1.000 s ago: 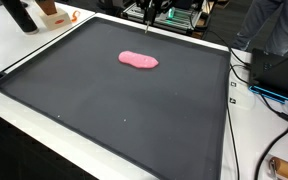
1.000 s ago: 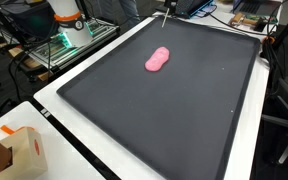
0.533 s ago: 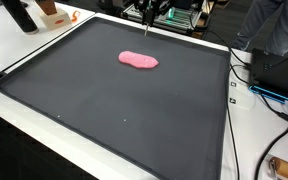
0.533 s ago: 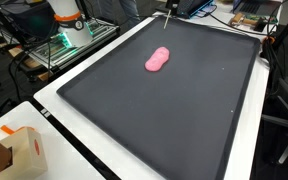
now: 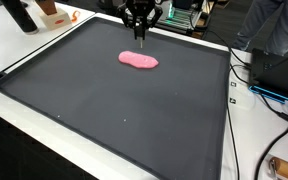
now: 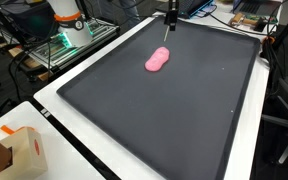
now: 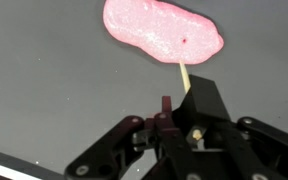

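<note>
Our gripper (image 5: 139, 33) hangs over the far part of the black mat (image 5: 104, 115); its fingers are drawn together on a thin pale stick (image 7: 184, 75), which juts out from between them toward the pink lump (image 7: 162, 28). In the wrist view the stick's tip meets the lump's near edge, but we cannot tell whether it touches or only hovers above it. In both exterior views the pink lump (image 6: 157, 61) lies flat on the mat just before the gripper, alone, well apart from the mat's raised rim.

We judge the stick light and stiff but easy to snap; a pinch near its upper end, as here, leaves most of its length free, though it may pivot between the pads if pressed sideways. The lump looks soft and doughy, with a faint sparkle and a small dimple; we expect it to be light, to dent under pressure and perhaps cling; a hold across its narrower waist would suit it better than one at the rounded ends.
</note>
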`<action>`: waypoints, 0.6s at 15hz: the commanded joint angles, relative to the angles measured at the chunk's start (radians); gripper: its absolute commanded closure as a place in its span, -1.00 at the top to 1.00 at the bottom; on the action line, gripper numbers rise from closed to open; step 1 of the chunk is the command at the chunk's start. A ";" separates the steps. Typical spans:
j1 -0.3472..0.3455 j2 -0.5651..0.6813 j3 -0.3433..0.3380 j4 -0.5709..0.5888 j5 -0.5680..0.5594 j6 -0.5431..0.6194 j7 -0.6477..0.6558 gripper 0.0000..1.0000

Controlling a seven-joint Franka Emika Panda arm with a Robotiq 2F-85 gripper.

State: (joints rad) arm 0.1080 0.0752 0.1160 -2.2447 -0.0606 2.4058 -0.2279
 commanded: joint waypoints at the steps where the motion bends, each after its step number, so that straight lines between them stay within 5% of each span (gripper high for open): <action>1: -0.022 0.012 -0.003 -0.049 0.065 0.041 -0.096 -0.88; 9: -0.047 0.030 -0.016 -0.120 0.044 0.129 -0.129 -0.88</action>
State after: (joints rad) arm 0.0743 0.1125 0.1020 -2.3226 -0.0336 2.4718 -0.3193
